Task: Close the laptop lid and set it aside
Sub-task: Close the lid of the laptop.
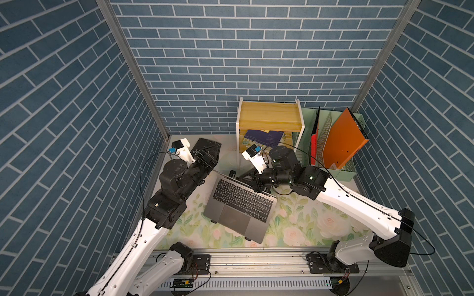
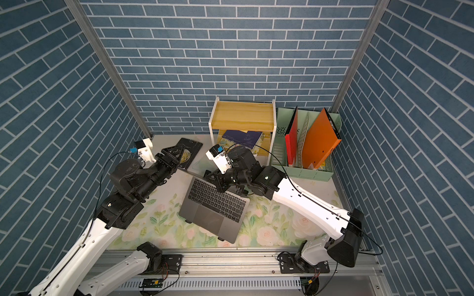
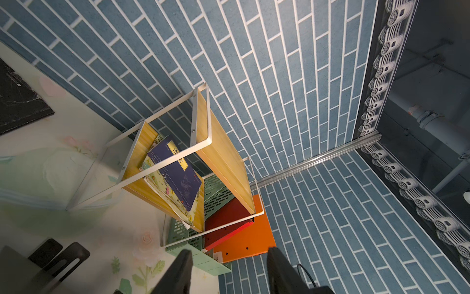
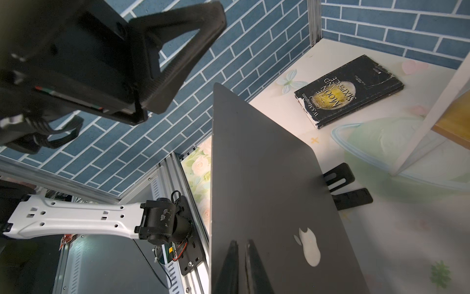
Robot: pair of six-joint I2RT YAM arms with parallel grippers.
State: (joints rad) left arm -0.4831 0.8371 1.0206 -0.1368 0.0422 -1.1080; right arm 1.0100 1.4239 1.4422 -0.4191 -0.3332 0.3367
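Right wrist view: right end effector (image 4: 241, 245), fingers together, tips at the back of the thin grey metal laptop lid (image 4: 267, 165).
Left end effector (image 3: 229, 252): apart, empty.
Technique: push evenly toward keys (image 1: 242, 196), no slipping.

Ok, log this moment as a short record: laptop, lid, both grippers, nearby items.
laptop: open, keyboard up, on the floral table
laptop lid: raised, logo side towards the right wrist camera
right gripper: shut, tips at the lid's outer face; contact unclear
left gripper: open, empty, near the black book
black stand: feet showing behind the lid
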